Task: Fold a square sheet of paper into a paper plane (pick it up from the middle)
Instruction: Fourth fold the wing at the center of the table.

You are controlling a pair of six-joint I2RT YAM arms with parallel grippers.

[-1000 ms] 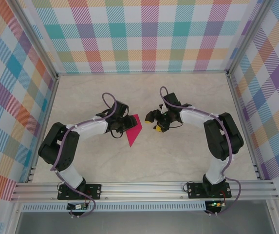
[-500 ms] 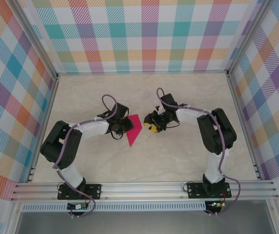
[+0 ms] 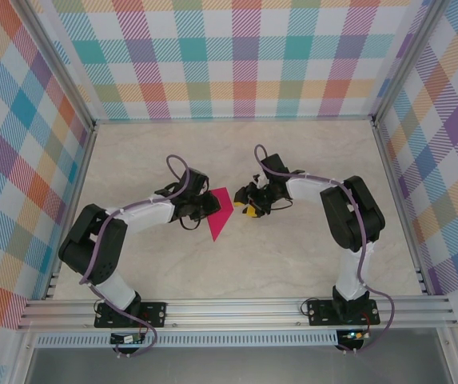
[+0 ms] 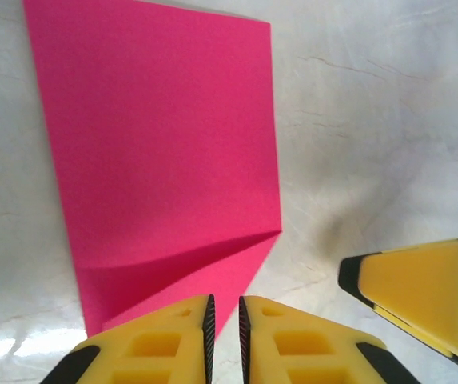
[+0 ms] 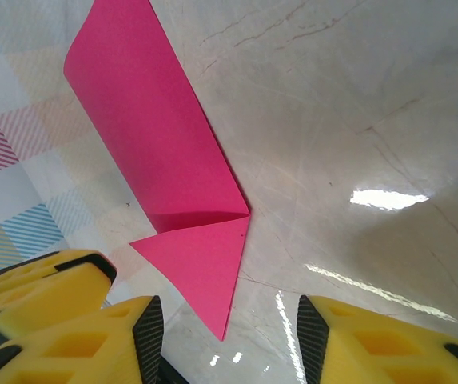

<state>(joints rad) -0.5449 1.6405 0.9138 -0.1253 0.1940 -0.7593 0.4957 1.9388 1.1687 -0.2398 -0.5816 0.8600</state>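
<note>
Left claw (image 4: 226,304), nearly shut, is still closing above the paper (image 4: 157,144), holding nothing; right claw (image 5: 224,316) stands half open, empty.

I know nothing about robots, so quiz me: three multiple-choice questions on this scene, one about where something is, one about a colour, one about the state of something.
1. Where does the pink paper lie?
A. In a basket
B. On the table, between the left gripper and the right gripper
C. On a shelf

2. What colour are the fingers?
A. Green
B. White
C. Yellow

3. What state is the paper in?
A. Folded, with a crease across it
B. Crumpled into a ball
C. Torn in two

Answers:
1 B: the top view shows it flat on the table with a gripper on either side.
2 C: both wrist views show yellow fingers.
3 A: both wrist views show a crease line with a flap below it.
</note>
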